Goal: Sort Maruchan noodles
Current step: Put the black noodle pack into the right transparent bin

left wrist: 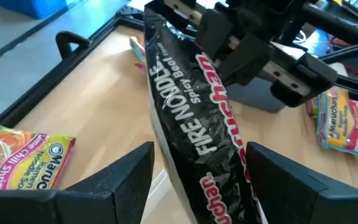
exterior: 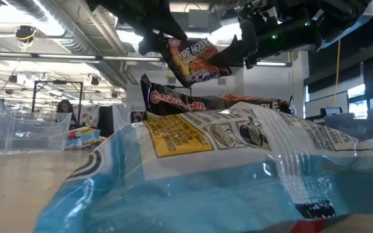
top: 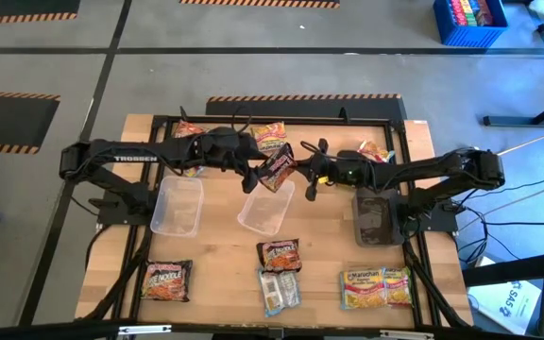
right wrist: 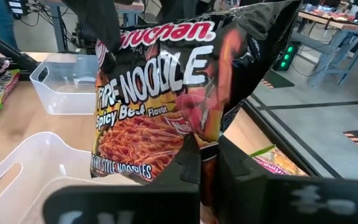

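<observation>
Looking down from above, the dark maroon Fire Noodle packet (top: 276,168) hangs over the middle clear plastic bin (top: 265,209), pinched by the right gripper (top: 302,170), while the left wrist view shows the left gripper (left wrist: 197,165) spread wide around it, most packets apparently unsorted.

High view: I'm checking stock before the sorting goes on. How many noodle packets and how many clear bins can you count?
Noodle packets on the table: 9
Noodle packet held in the air: 1
Clear bins: 2
Total: 12. This leaves out the dark grey right-hand bin, which is not clear, and any hidden packets.
</observation>
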You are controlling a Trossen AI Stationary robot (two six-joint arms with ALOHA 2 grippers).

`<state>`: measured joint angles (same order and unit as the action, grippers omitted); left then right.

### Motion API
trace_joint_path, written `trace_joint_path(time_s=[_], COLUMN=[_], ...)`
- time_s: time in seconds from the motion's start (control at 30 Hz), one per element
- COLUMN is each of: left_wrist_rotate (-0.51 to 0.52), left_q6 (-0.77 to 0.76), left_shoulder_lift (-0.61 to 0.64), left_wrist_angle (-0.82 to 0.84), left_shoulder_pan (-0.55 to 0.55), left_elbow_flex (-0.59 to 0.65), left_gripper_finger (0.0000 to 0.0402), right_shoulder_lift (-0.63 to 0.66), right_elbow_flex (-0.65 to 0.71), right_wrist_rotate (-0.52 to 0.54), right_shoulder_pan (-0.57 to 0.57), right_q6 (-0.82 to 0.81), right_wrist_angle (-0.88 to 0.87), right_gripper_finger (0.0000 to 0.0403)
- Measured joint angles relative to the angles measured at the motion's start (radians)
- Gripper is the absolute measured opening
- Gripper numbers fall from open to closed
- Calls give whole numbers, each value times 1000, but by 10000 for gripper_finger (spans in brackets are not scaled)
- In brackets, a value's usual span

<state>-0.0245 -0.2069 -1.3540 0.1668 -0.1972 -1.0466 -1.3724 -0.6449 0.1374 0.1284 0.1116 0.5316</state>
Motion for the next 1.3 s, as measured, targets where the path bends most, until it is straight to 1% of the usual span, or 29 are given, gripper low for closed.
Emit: trace_joint_path(time_s=[0.2, 0.4, 0.5, 0.77, 0.93, 1.0, 1.07, 1.17, 1.3], left_wrist_rotate=[-31, -50, -49, -58, -60, -65, -71, -77, -79], left_q6=[0, 0, 4, 4, 4, 10, 19, 36, 70], left_shoulder_lift=[-41, -95, -94, -94, -94, -93, -94, -94, -84], left_wrist_angle=[-27, -96, -95, -89, -88, -88, -89, -89, -66], left_shoulder_pan=[1, 1, 1, 0, 0, -5, -8, -7, -7], left_elbow_flex=[-2, -2, -1, 0, 0, 0, 0, 0, 0], left_gripper_finger=[247, 244, 226, 155, 141, 140, 140, 137, 129], right_shoulder_lift=[-1, -1, -1, -1, -1, -1, -1, 0, 51], right_elbow_flex=[0, 0, 0, 0, 0, 0, 0, -1, -4], right_wrist_rotate=[1, -18, -31, -51, -56, -61, -60, -62, -61], right_shoulder_pan=[0, 3, 3, 3, 2, 3, 3, 2, 3], right_q6=[0, -3, -4, -22, -34, -39, -40, -36, -24], right_wrist_angle=[4, 11, 18, 18, 18, 18, 18, 14, -78], right_gripper_finger=[0, 0, 0, 1, 4, 18, 44, 97, 161])
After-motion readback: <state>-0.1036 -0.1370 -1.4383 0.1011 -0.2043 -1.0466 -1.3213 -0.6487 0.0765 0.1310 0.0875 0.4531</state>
